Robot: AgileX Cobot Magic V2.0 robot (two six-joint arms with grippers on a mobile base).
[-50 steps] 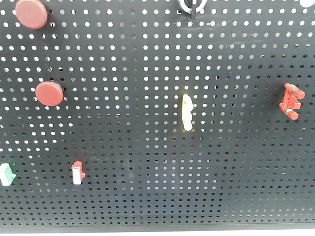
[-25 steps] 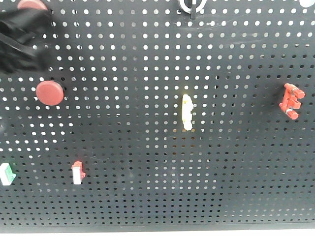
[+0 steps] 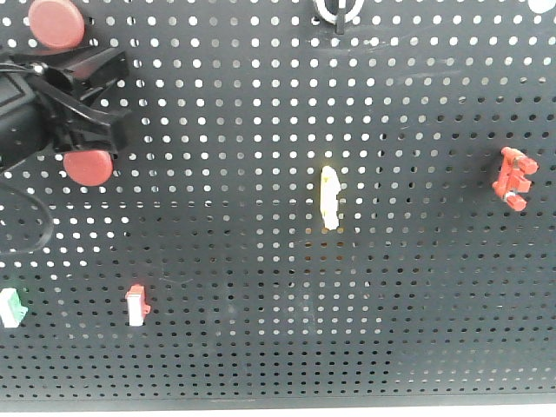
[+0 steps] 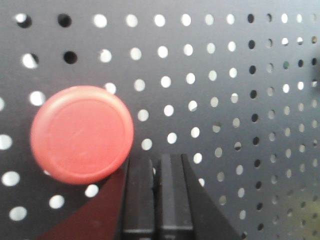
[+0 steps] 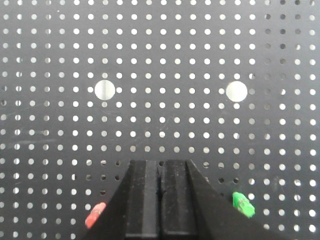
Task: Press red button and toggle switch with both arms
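On the black pegboard, two round red buttons sit at the upper left, one at the top (image 3: 56, 22) and one lower (image 3: 87, 165). My left gripper (image 3: 87, 100), glossy black, hangs between them and covers the lower button's top edge. In the left wrist view a red button (image 4: 81, 134) fills the left side, and the left gripper (image 4: 156, 165) is shut just off its lower right rim, holding nothing. The red toggle switch (image 3: 514, 178) sticks out at the far right of the board. My right gripper (image 5: 160, 167) is shut and empty, facing the board; it does not show in the front view.
A pale yellow-white lever (image 3: 330, 198) sits mid-board, a white lever with a red side (image 3: 136, 306) at the lower left, and a green-and-white one (image 3: 10, 308) at the left edge. The right wrist view shows a small red lever (image 5: 96, 214) and a green lever (image 5: 243, 204) beside the fingers.
The left arm came in from the left, absent one second ago. It then blurred over the top button and now sits lower, between the two buttons. The levers have not moved.
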